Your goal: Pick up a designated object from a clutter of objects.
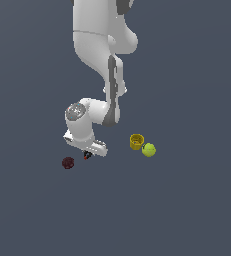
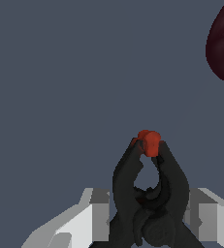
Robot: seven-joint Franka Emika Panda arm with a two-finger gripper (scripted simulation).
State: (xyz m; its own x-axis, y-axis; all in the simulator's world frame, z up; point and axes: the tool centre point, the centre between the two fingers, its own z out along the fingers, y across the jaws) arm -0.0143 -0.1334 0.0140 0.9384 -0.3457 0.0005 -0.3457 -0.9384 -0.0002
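Black and forked, the gripper's fingers fill the near part of the wrist view, seated between the two pale parts of the hand that flank them on either side, an orange-red ball between their tips. Whether the fingers actually press on the ball cannot be told from either picture, since the contact faces are hidden behind the fingers' own dark bodies. From the exterior view, the white Panda arm [image 1: 94, 45] drops from above, bends at a low elbow and turns its wrist down so that the gripper [image 1: 89, 152] sits close over the grey floor [image 1: 187, 210], with only its dark fingers and a red dot of the orange-red ball showing beneath it. A dark maroon ball [image 1: 68, 163] lies just beside the gripper toward the exterior view's left, and appears only as a cut-off curve at the wrist view's edge. Farther off on the gripper's other side, a yellow cup [image 1: 136, 141] stands touching or nearly touching a yellow-green ball [image 1: 148, 149]. The orange-red ball is visible in both pictures.
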